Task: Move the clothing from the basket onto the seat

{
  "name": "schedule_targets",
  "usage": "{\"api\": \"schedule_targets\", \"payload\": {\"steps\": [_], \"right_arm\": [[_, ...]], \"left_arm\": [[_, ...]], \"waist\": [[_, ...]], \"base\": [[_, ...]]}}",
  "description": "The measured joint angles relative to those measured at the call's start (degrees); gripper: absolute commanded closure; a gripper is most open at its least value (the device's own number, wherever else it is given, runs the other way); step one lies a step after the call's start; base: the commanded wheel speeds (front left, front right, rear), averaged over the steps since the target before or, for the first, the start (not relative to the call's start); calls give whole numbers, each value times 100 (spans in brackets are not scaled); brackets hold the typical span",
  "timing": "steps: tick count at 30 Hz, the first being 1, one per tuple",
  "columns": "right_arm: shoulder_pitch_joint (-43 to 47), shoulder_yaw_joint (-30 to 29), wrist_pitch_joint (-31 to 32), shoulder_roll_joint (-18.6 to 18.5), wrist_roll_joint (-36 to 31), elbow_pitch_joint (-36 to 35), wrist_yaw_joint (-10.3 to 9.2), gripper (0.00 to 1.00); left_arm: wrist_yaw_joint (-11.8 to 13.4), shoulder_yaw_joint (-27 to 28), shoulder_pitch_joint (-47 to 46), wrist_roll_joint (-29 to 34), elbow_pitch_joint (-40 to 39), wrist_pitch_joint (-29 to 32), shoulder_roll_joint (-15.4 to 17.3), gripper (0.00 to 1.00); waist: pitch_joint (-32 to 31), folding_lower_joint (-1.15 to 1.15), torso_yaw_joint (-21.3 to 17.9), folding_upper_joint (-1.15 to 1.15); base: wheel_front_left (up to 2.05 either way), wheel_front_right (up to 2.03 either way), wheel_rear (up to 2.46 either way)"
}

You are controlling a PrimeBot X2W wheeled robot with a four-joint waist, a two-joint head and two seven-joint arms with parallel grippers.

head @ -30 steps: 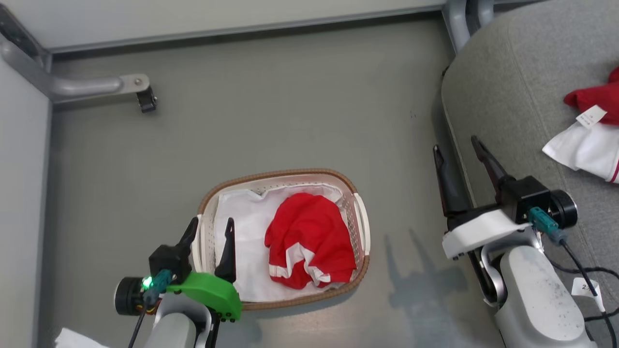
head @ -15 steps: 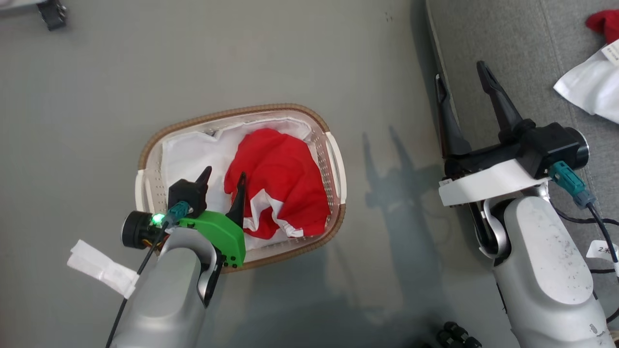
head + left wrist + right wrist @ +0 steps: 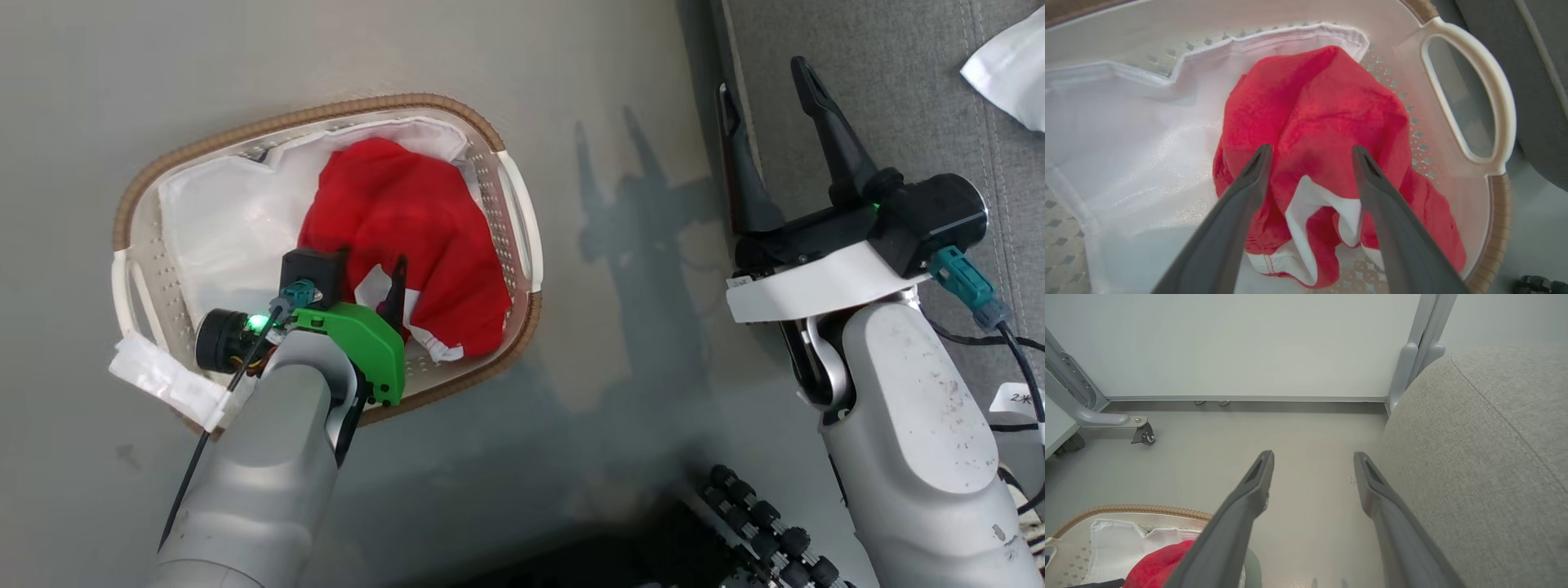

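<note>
Left gripper (image 3: 1311, 149): jaws spread wide, poised over the red clothing (image 3: 1323, 102), which is heaped mid-right in the basket (image 3: 326, 114). A thick fold should be straddled deeply and the white liner (image 3: 1147, 134) avoided before closing. Right gripper (image 3: 761, 77): jaws wide, empty, at the seat (image 3: 898, 122) edge, upper right.

The smooth grey floor (image 3: 612, 73) carries the basket (image 3: 269, 124) at the left and the grey seat (image 3: 898, 90) at the right, with bare floor between them. At the far left a caster (image 3: 1143, 435) rests on it.
</note>
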Motion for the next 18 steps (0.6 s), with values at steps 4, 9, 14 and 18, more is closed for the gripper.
{"api": "schedule_targets", "payload": {"steps": [4,9,14,18], "right_arm": [[-90,85,0,2,36,-26,0,0],[-170,103,0,0,99,-66,0,0],[-172,118,0,0,160,-88,0,0],[-158,119,0,0,180,-94,0,0]], "left_arm": [[-5,-344,-221,-287,202,144,2,0],[-7,-603,-420,-546,523,327,29,0],[-7,-678,-575,-626,766,341,140,0],[-7,-772,-597,-657,884,404,148,0]], "waist": [[201,0,-154,0],[393,0,-320,0],[506,0,-439,0],[575,0,-493,0]], "base": [[0,0,0],[0,0,0],[0,0,0],[0,0,0]]}}
